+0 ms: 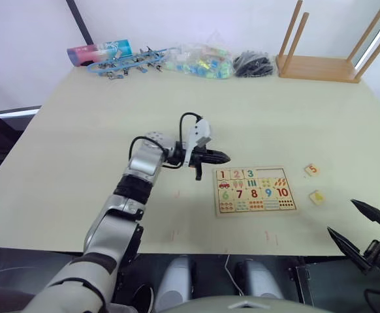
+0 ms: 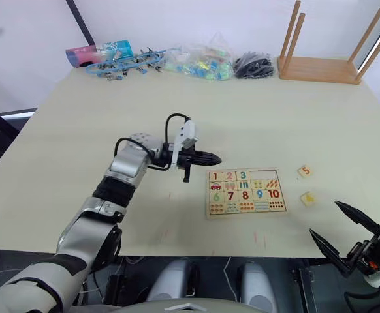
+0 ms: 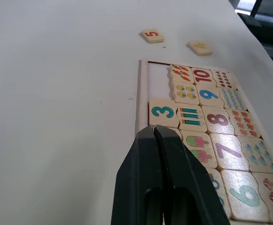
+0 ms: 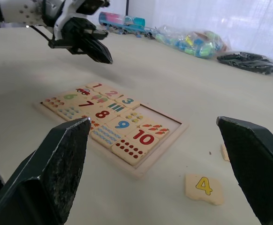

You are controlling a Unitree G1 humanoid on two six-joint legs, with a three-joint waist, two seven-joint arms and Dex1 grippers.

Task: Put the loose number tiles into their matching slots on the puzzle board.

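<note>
Beside the board (image 1: pixel 256 191), tiles 5 (image 1: pixel 312 170) and 4 (image 1: pixel 317 197) are lying loose; their slots (image 3: pixel 158 86) are gaping empty. Left hand (image 1: pixel 221 157) is hovering closed, holding nothing; right hand (image 2: pixel 347 229) is waiting wide open.

Pale matt wood on the puzzle board (image 1: pixel 256 190) and loose tiles (image 1: pixel 312 170); smooth matt bench (image 1: pixel 79 150); black end effector fingers (image 3: pixel 183 187) faintly glossy.
</note>
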